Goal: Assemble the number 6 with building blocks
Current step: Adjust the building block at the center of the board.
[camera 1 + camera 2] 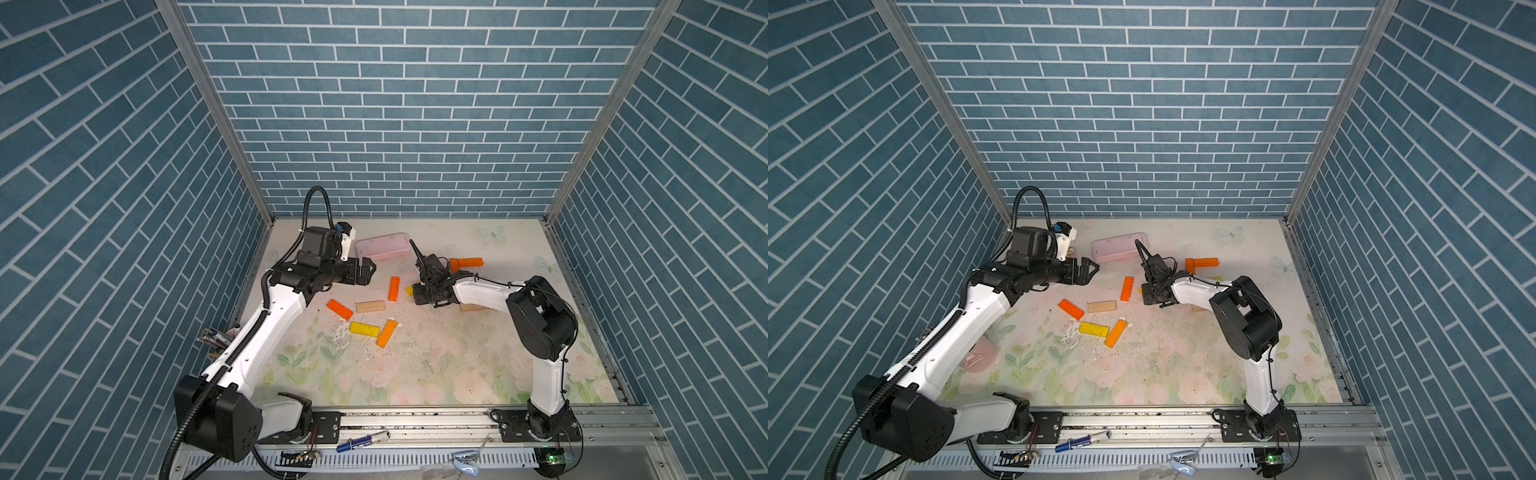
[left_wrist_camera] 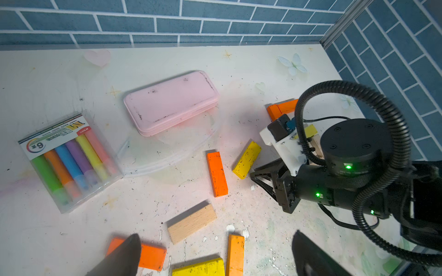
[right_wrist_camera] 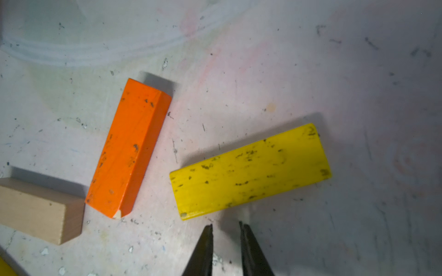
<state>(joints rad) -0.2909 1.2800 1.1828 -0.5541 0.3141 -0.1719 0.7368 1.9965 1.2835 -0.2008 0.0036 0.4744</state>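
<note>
Right gripper [image 3: 226, 225], jaws nearly closed on nothing, tips just beside the long edge of a loose yellow block [image 3: 250, 170] near the unfinished number 6 [image 1: 370, 306] at mid-table: any nudge should probably run low and square to that edge, with the left gripper [image 1: 368, 271] spread and empty.
</note>
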